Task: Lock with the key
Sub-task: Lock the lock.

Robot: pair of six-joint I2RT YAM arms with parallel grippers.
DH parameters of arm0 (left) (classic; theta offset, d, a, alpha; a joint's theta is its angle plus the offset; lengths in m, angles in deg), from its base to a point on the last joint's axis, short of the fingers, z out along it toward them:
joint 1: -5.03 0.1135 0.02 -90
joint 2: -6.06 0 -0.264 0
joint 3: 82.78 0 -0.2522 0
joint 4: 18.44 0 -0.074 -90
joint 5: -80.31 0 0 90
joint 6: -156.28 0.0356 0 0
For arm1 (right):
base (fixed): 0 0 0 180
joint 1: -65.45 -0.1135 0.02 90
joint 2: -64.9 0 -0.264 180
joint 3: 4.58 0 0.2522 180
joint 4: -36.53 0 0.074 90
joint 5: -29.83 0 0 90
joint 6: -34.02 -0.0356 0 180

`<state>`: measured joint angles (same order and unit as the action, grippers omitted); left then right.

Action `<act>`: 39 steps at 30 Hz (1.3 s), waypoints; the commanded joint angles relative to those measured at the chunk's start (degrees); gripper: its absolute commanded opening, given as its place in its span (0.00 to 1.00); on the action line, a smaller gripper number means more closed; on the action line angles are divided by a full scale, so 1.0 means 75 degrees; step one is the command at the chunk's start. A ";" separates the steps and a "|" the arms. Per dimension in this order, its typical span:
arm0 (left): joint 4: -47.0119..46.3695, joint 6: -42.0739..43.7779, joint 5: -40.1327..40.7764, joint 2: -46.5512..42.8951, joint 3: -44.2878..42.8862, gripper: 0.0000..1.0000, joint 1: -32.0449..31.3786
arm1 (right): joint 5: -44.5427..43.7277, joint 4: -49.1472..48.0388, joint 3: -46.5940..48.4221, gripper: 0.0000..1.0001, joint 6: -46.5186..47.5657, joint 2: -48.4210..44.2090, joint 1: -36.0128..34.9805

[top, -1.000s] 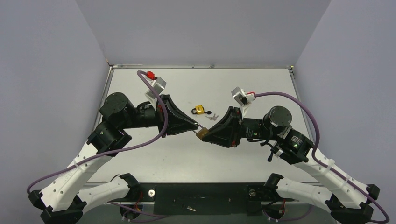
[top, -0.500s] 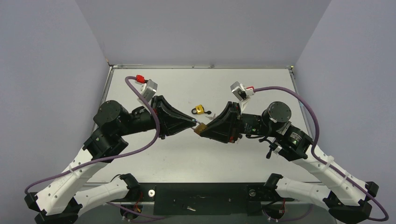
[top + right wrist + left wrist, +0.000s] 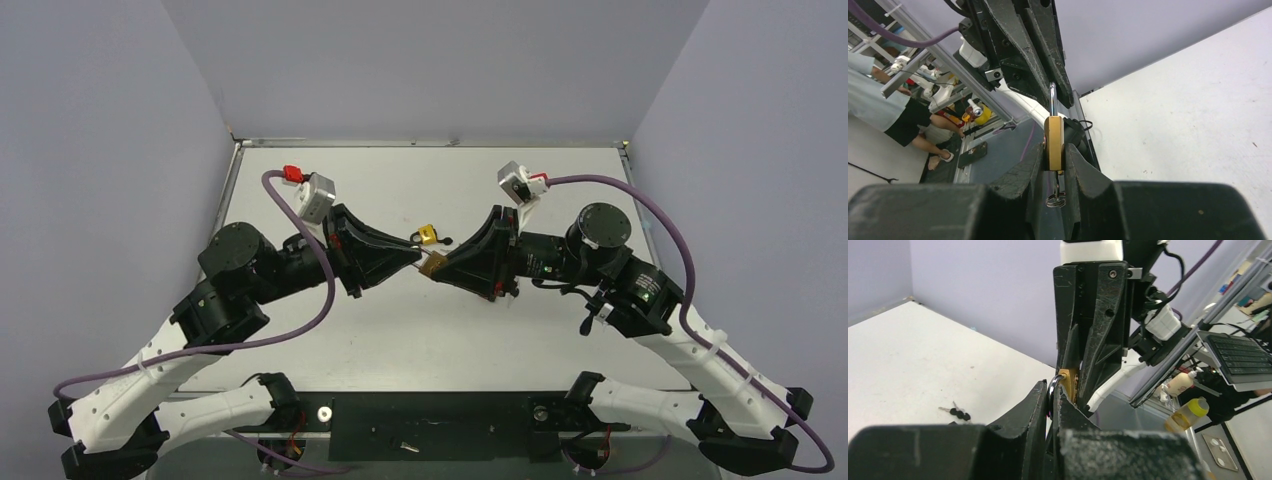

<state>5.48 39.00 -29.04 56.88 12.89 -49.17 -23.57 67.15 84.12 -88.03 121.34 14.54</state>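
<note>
The brass padlock (image 3: 433, 264) hangs above the table between my two grippers. My right gripper (image 3: 440, 268) is shut on its brass body (image 3: 1053, 142). My left gripper (image 3: 416, 256) is shut on its silver shackle (image 3: 1053, 385), which also shows in the right wrist view (image 3: 1052, 100). The brass body shows just beyond the left fingertips (image 3: 1068, 383). The key (image 3: 1055, 187) sticks out of the padlock's underside between my right fingers, with its small ring (image 3: 1055, 201) hanging below.
A yellow padlock with a black shackle (image 3: 428, 236) lies on the table just beyond the grippers. Small keys with black heads (image 3: 956, 412) lie on the table near it. Grey walls enclose the table on three sides.
Both grippers have carried the brass padlock away from the bases and a little higher. The grips on body and shackle are unchanged. The black-headed keys are now partly hidden in the top view.
</note>
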 commanded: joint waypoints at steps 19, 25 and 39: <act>0.3568 0.1065 0.1708 0.1562 -0.0931 0.00 -0.2162 | -0.2696 0.0051 0.1454 0.00 0.1528 0.1001 -0.0228; 0.3031 0.0918 0.1347 0.1695 -0.0866 0.00 -0.2401 | -0.2627 -0.0065 0.1683 0.00 0.1573 0.1276 -0.0188; 0.1929 0.0315 0.0466 0.1883 -0.0588 0.00 -0.2522 | -0.2198 -0.0885 0.2260 0.00 0.1306 0.1701 0.0256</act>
<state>22.11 48.02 -1.22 64.97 5.75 -61.32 -33.43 91.52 95.83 -77.21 128.44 15.19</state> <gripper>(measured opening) 0.034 0.149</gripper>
